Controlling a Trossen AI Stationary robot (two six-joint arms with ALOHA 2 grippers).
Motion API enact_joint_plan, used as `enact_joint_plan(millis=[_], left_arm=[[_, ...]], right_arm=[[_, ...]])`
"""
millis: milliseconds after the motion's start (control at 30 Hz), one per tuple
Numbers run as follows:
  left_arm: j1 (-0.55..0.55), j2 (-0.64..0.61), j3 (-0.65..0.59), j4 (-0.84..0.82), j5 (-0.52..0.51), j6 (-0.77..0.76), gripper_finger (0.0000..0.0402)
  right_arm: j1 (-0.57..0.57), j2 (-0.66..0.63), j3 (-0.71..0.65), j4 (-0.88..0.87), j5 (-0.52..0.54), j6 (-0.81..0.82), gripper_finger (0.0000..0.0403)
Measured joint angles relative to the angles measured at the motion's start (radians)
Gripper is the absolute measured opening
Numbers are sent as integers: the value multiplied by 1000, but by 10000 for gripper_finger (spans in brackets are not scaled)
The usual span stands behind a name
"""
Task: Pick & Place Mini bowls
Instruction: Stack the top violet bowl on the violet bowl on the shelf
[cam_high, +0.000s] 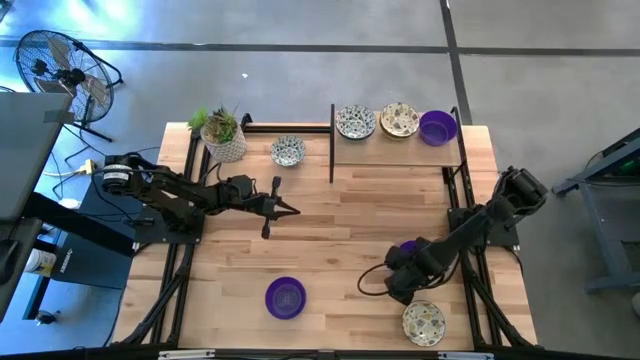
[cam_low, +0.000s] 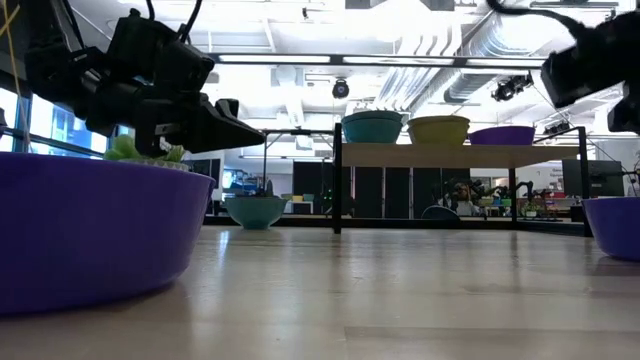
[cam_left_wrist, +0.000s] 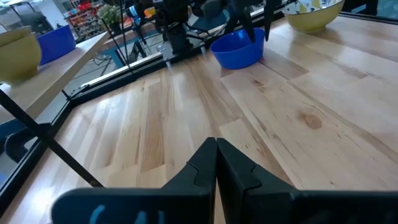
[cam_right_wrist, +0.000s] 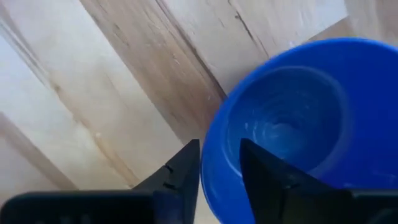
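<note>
A purple mini bowl (cam_right_wrist: 292, 124) rests on its base on the table at the right (cam_high: 408, 246). My right gripper (cam_right_wrist: 219, 177) points down over it, open, with the near rim between its fingers: one finger inside the bowl, one outside. My left gripper (cam_high: 285, 208) is shut and hovers level above the table's middle, holding nothing (cam_left_wrist: 216, 165). Another purple bowl (cam_high: 285, 297) sits near the front edge, a speckled bowl (cam_high: 423, 322) at the front right and another (cam_high: 288, 151) at the back. My right gripper straddles the purple bowl's rim (cam_right_wrist: 214, 155) from above, one finger (cam_right_wrist: 267, 180) inside the hollow and one (cam_right_wrist: 180, 177) outside. I cannot tell whether either finger touches the rim. The bowl stands upright on the table.
A low shelf (cam_high: 395, 140) at the back right carries two speckled bowls (cam_high: 355, 122) and a purple one (cam_high: 437, 127). A white pot with a green plant (cam_high: 224, 138) stands at the back left. Bare wood lies between the two arms.
</note>
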Motion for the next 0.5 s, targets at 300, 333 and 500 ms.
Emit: enact_joint_plan(millis=[300, 333, 500], left_arm=[[0, 0, 0, 0, 0, 3, 1], [0, 0, 0, 0, 0, -1, 1], [0, 0, 0, -2, 0, -3, 1]], right_arm=[[-44, 29, 0, 23, 2, -81, 33], [-49, 29, 0, 22, 1, -96, 23], [-81, 26, 3, 21, 1, -165, 9]])
